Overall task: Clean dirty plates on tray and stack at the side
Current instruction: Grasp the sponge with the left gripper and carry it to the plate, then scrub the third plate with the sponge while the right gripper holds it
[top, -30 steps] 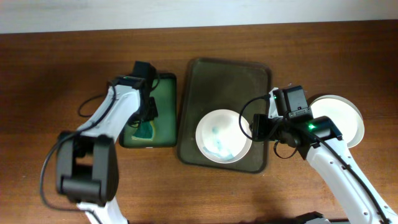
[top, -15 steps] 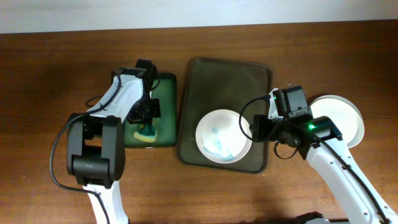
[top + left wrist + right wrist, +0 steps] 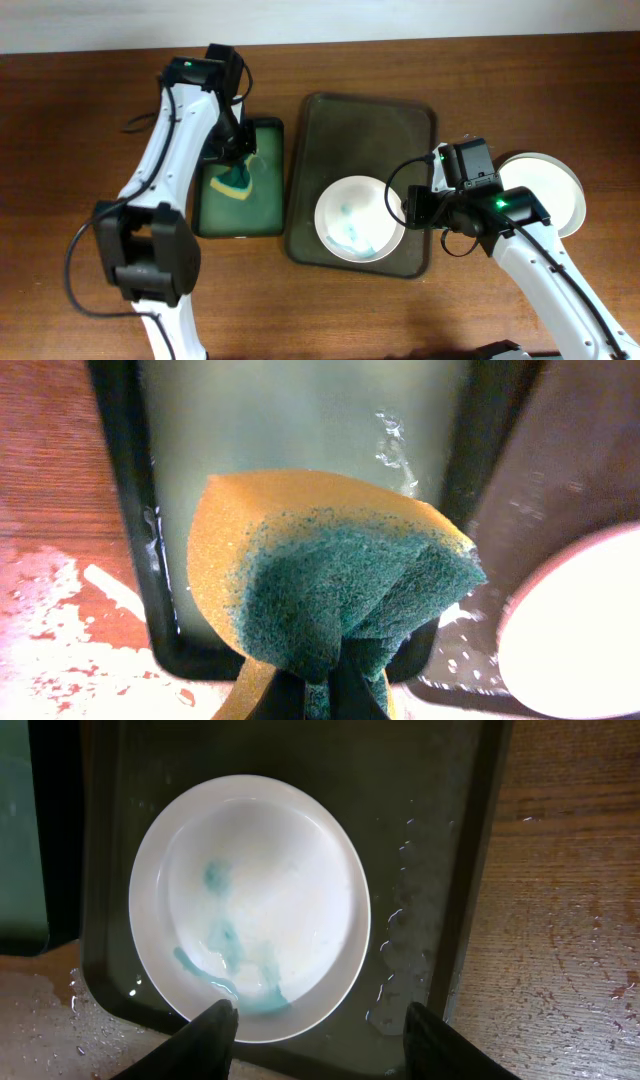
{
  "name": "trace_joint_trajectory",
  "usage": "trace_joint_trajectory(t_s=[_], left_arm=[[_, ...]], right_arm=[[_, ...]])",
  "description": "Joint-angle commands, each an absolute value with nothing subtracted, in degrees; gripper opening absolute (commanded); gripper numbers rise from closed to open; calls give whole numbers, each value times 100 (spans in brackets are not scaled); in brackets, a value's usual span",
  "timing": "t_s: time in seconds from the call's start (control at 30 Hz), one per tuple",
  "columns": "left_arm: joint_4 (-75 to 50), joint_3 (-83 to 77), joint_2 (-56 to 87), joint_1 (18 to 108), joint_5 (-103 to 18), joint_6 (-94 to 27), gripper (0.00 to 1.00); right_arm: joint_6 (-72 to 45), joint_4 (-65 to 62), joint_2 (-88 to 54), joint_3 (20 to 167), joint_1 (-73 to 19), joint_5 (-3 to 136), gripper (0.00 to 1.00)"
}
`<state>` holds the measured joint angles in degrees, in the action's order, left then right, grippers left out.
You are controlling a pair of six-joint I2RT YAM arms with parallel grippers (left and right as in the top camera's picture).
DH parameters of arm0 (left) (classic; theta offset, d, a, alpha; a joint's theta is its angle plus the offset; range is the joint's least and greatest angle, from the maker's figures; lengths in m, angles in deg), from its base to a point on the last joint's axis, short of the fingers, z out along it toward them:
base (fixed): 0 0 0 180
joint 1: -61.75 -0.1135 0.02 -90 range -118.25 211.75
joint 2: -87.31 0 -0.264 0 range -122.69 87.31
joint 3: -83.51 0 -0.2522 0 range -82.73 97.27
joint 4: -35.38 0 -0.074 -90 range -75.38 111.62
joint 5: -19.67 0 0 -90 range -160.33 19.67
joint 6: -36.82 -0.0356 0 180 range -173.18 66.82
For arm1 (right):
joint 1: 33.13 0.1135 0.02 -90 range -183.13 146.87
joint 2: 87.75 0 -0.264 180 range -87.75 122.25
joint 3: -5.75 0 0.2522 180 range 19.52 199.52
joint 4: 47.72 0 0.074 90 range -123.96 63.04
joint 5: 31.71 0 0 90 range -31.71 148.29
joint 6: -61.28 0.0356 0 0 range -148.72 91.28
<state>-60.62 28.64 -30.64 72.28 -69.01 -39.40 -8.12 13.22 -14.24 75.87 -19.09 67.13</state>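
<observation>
Left wrist: my left claw (image 3: pixel 320 698), clamped on the wet sponge (image 3: pixel 335 580) above the left-side basin (image 3: pixel 115 510), may drip onto the table (image 3: pixel 45 470).

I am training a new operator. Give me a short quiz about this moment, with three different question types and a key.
1. True or false: the left gripper is shut on the sponge.
2. The blue-stained plate lies: A) on the dark tray, B) on the table, C) in the green basin.
3. Fill in: the right gripper, above that plate, is ____.
Key: 1 true; 2 A; 3 open.
</observation>
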Motion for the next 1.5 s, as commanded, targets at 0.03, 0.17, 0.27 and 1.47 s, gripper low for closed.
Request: trace_joint_trajectory(t_s=[0.03,0.17,0.27,1.47], left_arm=[[-6180,2993,-1851,7245,-6816,-4089,0],[-6291,2936,-1551,7245,-6888,-4086,0],[-5856,2213,-1551,7245,-6925,-4084,0],[-3382,897,-3569,9505,-4995,-2893,0]], right_arm=[[-860,1341,-1433,7684,-1885,6660,55],[-860,1348,-1433,7684,-1885,6663,55],[-860,1381,-1433,7684,-1885,6663,55],[-875,340,1514,7668,-1935,6809,15]])
